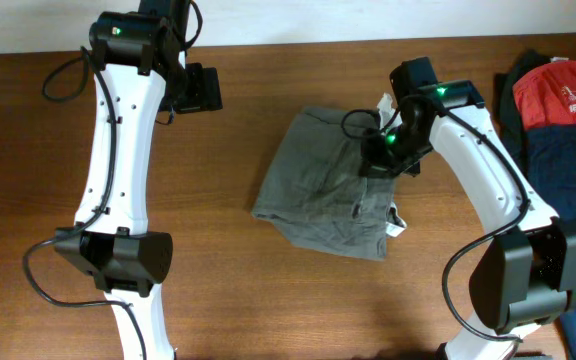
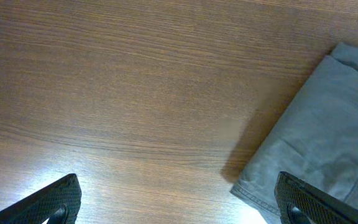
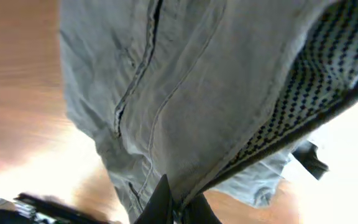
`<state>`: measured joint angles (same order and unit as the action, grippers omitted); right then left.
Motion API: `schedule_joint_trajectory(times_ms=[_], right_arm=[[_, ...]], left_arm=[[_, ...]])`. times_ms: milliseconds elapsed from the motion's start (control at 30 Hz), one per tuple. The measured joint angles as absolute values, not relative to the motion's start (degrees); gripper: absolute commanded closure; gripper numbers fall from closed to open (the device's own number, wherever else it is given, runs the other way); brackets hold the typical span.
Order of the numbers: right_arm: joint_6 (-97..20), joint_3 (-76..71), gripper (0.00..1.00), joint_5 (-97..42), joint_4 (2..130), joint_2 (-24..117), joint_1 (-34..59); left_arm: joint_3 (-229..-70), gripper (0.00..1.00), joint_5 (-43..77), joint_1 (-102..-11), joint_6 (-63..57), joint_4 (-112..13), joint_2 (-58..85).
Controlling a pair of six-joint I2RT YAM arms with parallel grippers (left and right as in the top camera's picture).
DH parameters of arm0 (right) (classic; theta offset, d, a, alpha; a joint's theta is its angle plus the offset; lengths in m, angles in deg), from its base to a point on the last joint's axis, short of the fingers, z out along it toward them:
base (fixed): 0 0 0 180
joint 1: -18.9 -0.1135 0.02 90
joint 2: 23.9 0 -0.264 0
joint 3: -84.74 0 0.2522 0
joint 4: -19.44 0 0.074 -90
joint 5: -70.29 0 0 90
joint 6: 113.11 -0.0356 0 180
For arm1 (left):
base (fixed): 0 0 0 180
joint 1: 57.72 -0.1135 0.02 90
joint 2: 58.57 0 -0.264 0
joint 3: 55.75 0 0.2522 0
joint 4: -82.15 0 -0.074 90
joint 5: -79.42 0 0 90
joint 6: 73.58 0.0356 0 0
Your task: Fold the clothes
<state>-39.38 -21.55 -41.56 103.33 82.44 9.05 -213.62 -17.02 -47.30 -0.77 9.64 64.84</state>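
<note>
- The plain mid-grey woven shorts (image 1: 323,190) lie near the middle of the brown wooden table (image 1: 268,300). They are bunched into a rough, wrinkled rectangle, with a small white tag (image 1: 396,222) poking out at the lower right edge.
- My right gripper (image 1: 383,150) sits over the upper right part of the garment. In its wrist view the grey cloth (image 3: 185,81) fills the frame, seams and a pocket line showing, and its chequered mesh-like fabric shows at one side.
- That claw is clenched on the fabric, not only resting against it.
- My left gripper (image 1: 200,88) hangs over bare wood, well apart from the shorts, to their upper left. Its fingers (image 2: 55,202) are spread wide and hold nothing. The garment's hemmed corner (image 2: 328,137) shows at the right of its wrist view.
- I'd judge we are mid-fold: the right side is being worked while the left edge lies untouched.
- The next move calls for keeping the right-hand hold and shifting the shorts to the right, while the left arm stays put.
- A heap of red and dark blue clothing (image 1: 563,100) sits at the far right, clear of the work.
</note>
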Motion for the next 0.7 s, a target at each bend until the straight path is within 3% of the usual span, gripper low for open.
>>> schedule_joint_trajectory(times_ms=[633,700], right_arm=[[-39.53,-29.38,0.96,-17.38,118.10,82.51,9.05],[-39.90,-29.38,0.92,-14.61,119.30,82.51,9.05]], left_arm=[[-213.62,0.01,-17.11,-47.30,-0.77,9.75,64.84],[-213.62,0.01,-17.11,-47.30,-0.77,9.75,64.84]])
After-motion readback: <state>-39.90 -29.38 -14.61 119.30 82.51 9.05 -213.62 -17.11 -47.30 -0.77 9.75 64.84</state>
